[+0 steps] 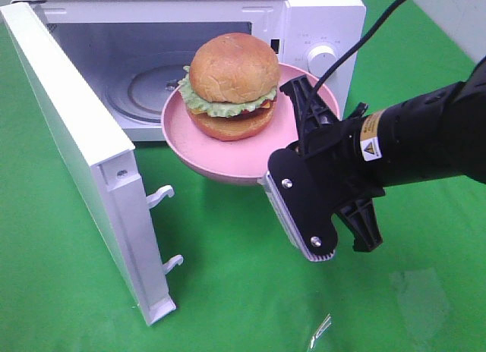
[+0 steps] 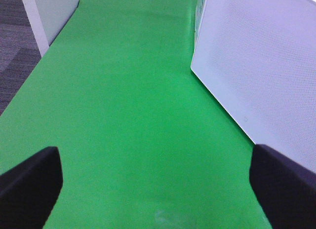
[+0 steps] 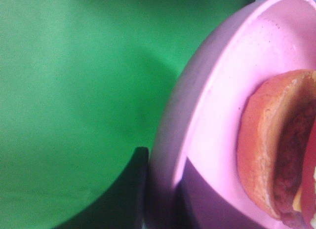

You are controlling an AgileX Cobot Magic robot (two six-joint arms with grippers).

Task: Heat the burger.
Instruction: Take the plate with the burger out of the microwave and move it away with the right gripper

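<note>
The burger [image 1: 231, 83], with glossy golden buns, green lettuce and a reddish filling, sits on a pink plate [image 1: 287, 128]. My right gripper [image 1: 292, 151] is shut on the plate's right rim and holds it in the air just in front of the open microwave [image 1: 323, 22]. In the right wrist view the plate [image 3: 212, 115] and the burger's bottom bun [image 3: 269, 140] fill the right half of the frame, with one finger [image 3: 133, 189] under the rim. My left gripper [image 2: 155, 189] is open and empty over the green cloth. It is out of the exterior view.
The microwave door [image 1: 76, 139] stands swung open to the left, and its white outer face [image 2: 256, 56] shows beside my left gripper. The glass turntable [image 1: 144, 90] lies inside the cavity. A green cloth [image 1: 228, 291] covers the table.
</note>
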